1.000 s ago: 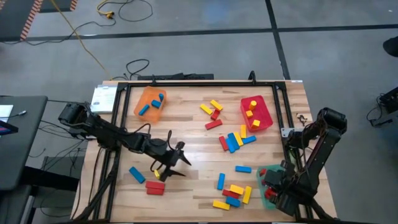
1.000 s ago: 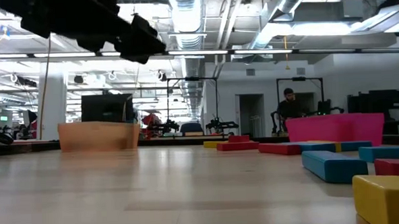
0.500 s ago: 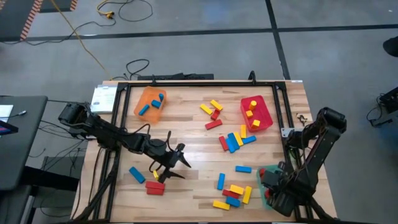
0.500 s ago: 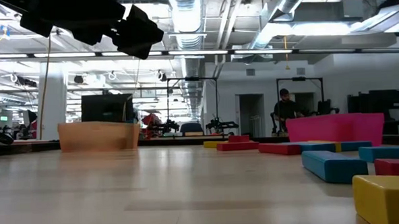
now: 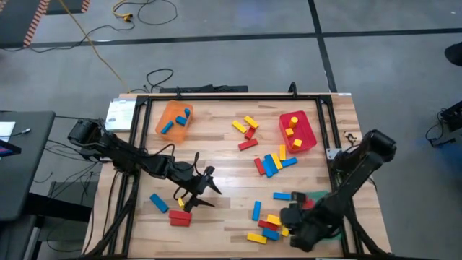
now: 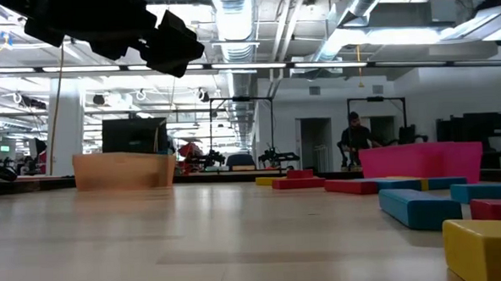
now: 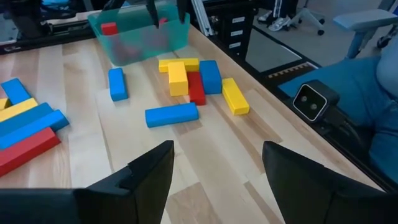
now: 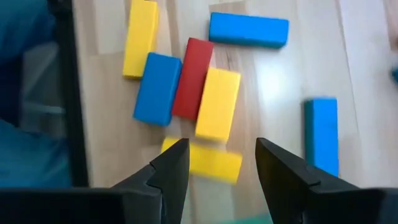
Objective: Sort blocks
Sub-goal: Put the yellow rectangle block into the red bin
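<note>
**Blocks lay scattered over the wooden table, both grippers empty**

The pale, planked butcher-block table [image 5: 224,170] carried a black metal frame [image 5: 231,96] along its far edge and sides; three translucent plastic trays sat on it, an orange one [image 5: 173,119] at the far left holding blue blocks, a red one [image 5: 298,131] at the far right holding yellow blocks, and a green one [image 7: 140,31] at the near right corner holding red pieces; the left arm's dark two-fingered gripper [image 5: 205,189] hung over the left half of the table, its jaws spread apart and holding nothing, with a blue block [image 5: 159,203], two red blocks [image 5: 180,218] and a small yellow one just beside it near the front edge; the right arm's dark gripper [image 5: 287,220] reached from the right side over the near-right cluster, its fingers [image 8: 171,168] parted with nothing between them; under it lay smooth, square-edged oblong blocks, a red one [image 8: 192,78] touching a blue one [image 8: 157,88] on one side and a yellow one [image 8: 217,102] on the other, with further blue and yellow pieces close around; a fan of blue, red and yellow blocks [image 5: 273,164] lay at mid-table; a smaller group of yellow and red blocks [image 5: 247,131] lay between the orange and red trays; in the room beyond the table stood a person [image 6: 353,141].
</note>
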`<state>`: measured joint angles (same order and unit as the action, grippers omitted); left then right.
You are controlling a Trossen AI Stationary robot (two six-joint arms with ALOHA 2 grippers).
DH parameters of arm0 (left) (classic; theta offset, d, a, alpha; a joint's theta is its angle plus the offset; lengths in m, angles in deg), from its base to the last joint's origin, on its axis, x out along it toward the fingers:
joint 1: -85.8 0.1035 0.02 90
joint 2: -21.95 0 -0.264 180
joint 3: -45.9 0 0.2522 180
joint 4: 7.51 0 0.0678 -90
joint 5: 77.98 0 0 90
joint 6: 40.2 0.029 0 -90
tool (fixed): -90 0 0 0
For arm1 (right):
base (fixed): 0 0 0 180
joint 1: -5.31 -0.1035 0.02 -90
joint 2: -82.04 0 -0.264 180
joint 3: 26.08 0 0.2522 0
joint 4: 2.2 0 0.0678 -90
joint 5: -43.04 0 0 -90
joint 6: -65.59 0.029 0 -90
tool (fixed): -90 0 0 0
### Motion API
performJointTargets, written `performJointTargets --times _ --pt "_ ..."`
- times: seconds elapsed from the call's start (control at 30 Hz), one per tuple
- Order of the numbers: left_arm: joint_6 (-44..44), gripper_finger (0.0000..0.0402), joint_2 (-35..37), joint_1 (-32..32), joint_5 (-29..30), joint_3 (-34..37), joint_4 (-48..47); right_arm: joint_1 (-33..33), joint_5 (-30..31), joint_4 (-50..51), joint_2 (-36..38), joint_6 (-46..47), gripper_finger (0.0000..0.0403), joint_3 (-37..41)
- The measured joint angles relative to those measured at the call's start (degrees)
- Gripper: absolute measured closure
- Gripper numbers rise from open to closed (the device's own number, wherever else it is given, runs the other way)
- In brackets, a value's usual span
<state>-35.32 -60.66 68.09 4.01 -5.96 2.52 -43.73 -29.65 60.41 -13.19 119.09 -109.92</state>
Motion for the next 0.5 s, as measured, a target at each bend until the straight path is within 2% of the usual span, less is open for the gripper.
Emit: performJointTargets --times 0.17,0.5 --pt "0.0 0.0160 0.0 0.0 1.1 0.0 -0.3 3.1 -3.6 -1.3 -5.5 -5.0 0.0209 0.1" --pt "0.1 0.0160 0.0 0.0 1.4 0.0 -0.4 4.2 -7.1 -7.1 -9.5 -6.0 0.0195 0.1"
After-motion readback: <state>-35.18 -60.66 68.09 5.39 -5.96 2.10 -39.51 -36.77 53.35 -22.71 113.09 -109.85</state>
